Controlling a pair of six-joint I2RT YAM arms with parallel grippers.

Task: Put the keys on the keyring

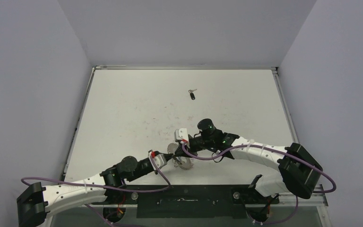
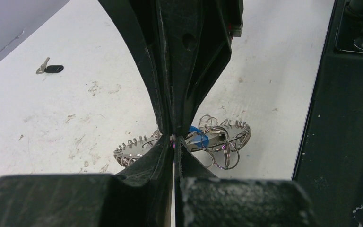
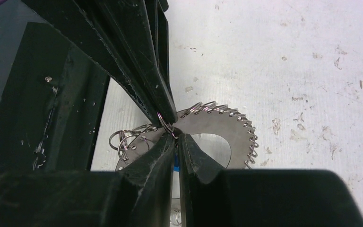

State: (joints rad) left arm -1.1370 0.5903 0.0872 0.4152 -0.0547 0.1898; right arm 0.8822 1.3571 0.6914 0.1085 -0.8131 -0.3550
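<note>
- Keyring (image 1: 186,164) is held above the surface (image 1: 123,109), lower centre of the top view; left gripper (image 2: 174,142), pressed together, pinches a rim loop.
- Right gripper (image 3: 175,138), tips almost touching, meets the same loop.
- Black-headed key (image 1: 192,96) lies apart, upper centre.

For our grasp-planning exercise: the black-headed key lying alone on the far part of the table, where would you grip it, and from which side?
Grip the key by its black plastic head, coming straight down from above and closing across the head's narrower width. It lies flat on the table, so a side approach probably cannot get under it, and the head looks bulkier than the thin silver blade.
</note>
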